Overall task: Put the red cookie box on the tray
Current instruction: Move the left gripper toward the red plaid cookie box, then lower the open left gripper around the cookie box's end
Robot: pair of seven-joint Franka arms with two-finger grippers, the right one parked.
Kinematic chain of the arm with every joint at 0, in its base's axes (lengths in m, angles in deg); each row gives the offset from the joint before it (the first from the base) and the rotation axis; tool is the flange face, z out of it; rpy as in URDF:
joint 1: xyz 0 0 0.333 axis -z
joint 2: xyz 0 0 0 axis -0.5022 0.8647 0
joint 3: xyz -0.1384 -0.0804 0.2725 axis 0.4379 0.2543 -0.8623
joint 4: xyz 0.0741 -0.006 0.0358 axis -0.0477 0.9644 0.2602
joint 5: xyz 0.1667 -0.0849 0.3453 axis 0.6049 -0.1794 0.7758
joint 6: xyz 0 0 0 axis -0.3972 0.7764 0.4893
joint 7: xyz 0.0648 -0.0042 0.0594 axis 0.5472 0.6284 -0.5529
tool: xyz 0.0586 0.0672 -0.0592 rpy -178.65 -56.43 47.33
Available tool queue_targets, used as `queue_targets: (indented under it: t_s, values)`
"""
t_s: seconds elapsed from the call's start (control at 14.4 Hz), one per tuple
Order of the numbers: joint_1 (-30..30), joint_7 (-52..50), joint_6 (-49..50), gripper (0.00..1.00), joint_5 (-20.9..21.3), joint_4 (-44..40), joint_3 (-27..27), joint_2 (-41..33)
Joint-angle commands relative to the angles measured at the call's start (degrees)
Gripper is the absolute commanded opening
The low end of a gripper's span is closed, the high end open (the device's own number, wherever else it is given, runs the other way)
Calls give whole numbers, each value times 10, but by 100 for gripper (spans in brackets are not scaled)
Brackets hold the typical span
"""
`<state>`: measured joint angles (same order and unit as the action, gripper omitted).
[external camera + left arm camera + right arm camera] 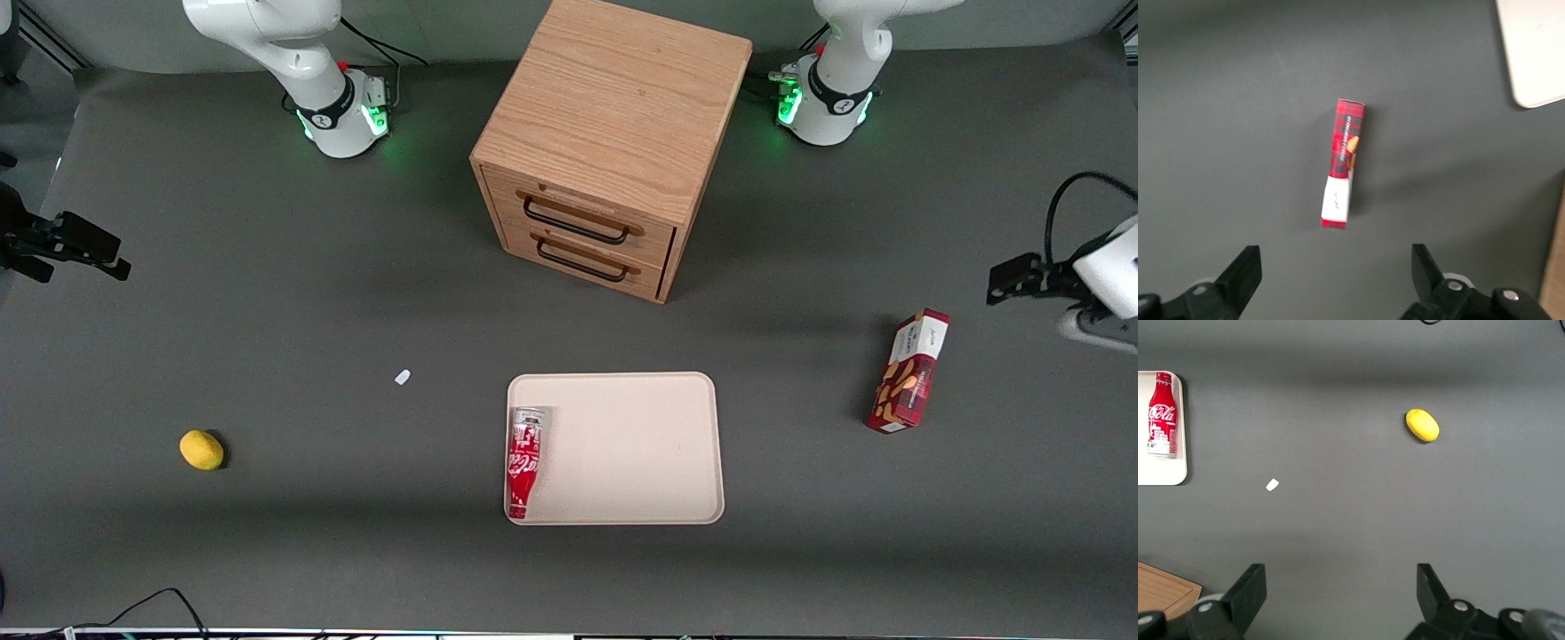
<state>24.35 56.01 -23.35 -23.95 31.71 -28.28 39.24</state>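
Lying on its side along one edge of the tray (640,444), lower centre of the front view, is a red Coca-Cola bottle-can (524,462); nothing else is in the tray. Same level, lower left of that frame: yellow lemon (202,450) on the grey table (311,293), and a small white scrap (403,377) a bit farther from the camera. Red cookie box (909,371) sits at right of the front frame, on the bare table, well apart from the tray, toward the working arm's end, tilted slightly, white end panel farthest from the camera. Gripper (1013,280) hangs at the right edge of the frame, just past the box's white end and above the table, touching nothing. Wooden two-drawer cabinet (605,151) stands upper centre, both drawers shut, black handles facing the camera.

Left wrist view shows what the front view can't: both black fingers (1241,273) spread wide, empty, with the cookie box lying flat between and ahead of them, plus one tray corner. Right wrist view gives the clearest look at the lemon, scrap, and the bottle-can's Coca-Cola label in the tray; cookie box not visible there.
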Motion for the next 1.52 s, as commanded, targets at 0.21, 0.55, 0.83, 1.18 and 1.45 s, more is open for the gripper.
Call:
queue_targets:
  t_s: [0.21, 0.55, 0.83, 1.18, 1.45]
  values:
    - [-4, 49, -158, 100, 29, 93, 4, 56]
    - [-4, 64, -293, 100, 29, 182, 5, 93]
    - [-4, 65, -362, 100, 28, 210, 5, 125]
    - [-9, 61, -366, 87, 20, 213, 5, 145]
    - [-9, 62, -382, 56, 20, 216, 5, 153]
